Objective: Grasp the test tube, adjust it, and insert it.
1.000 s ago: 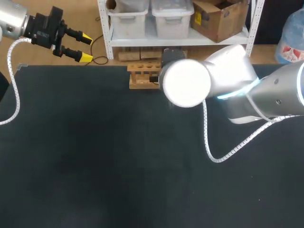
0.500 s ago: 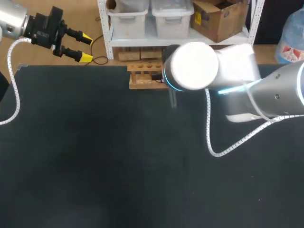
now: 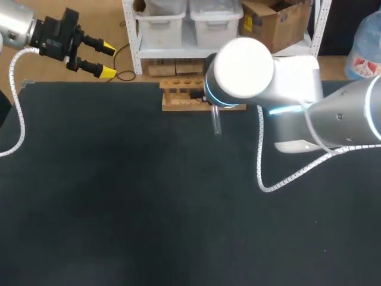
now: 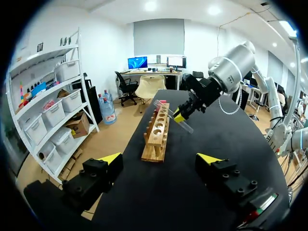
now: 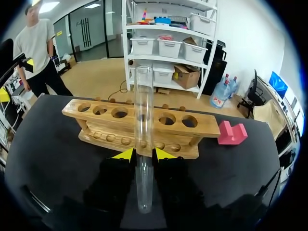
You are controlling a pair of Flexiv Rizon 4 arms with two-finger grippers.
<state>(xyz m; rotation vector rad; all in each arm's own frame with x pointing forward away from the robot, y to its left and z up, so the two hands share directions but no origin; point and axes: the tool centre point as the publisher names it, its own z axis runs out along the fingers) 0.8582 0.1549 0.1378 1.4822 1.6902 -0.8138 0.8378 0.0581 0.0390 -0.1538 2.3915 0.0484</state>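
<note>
As viewed along the right wrist, saw a wooden rack [image 5: 183, 126] just ahead, round holes in a row along its top. Found the test tube [image 5: 144, 110] clamped in the right gripper [image 5: 143, 154] — tilted well away from upright, crossing the rack's front. Saw the left gripper [image 4: 161, 161] spread wide, holding nothing — beyond the table [image 3: 119, 196] at its far left corner.

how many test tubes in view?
1. The test tube is clamped in the right hand, in front of the wooden rack; none visible in the rack's holes.
</note>
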